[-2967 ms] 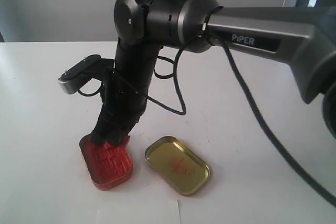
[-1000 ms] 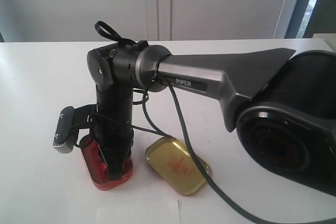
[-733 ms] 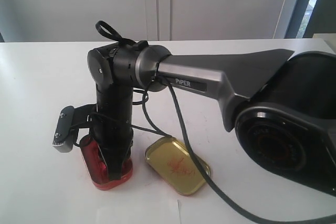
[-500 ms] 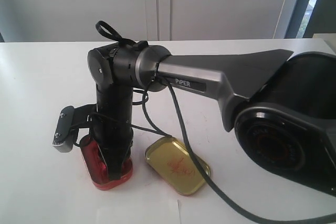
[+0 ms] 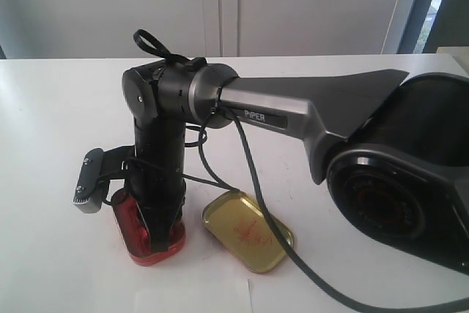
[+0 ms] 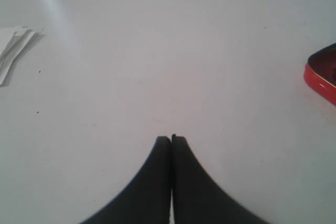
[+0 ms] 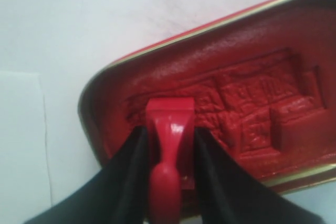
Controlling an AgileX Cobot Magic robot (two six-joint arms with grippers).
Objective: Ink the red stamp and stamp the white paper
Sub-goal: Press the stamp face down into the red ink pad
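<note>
My right gripper (image 7: 169, 129) is shut on the red stamp (image 7: 169, 121), gripping its narrow handle. The stamp's square base sits down on the embossed red ink pad (image 7: 247, 108) inside the open tin. In the exterior view the right gripper (image 5: 157, 229) stands almost upright over the red tin (image 5: 132, 236), hiding the stamp. The white paper (image 7: 21, 145) lies flat beside the tin, and its faint edge shows as the paper (image 5: 194, 300) at the front of the table. My left gripper (image 6: 171, 139) is shut on nothing, above bare white tabletop.
The tin's gold lid (image 5: 248, 230) lies open side up just right of the red tin. A black cable (image 5: 253, 181) hangs from the right arm over the lid. The left wrist view shows loose white sheets (image 6: 13, 45) and a corner of the red tin (image 6: 323, 74).
Since three seconds ago the right arm has swung to a more upright stance over the red tin. Over the last second nothing has visibly moved.
</note>
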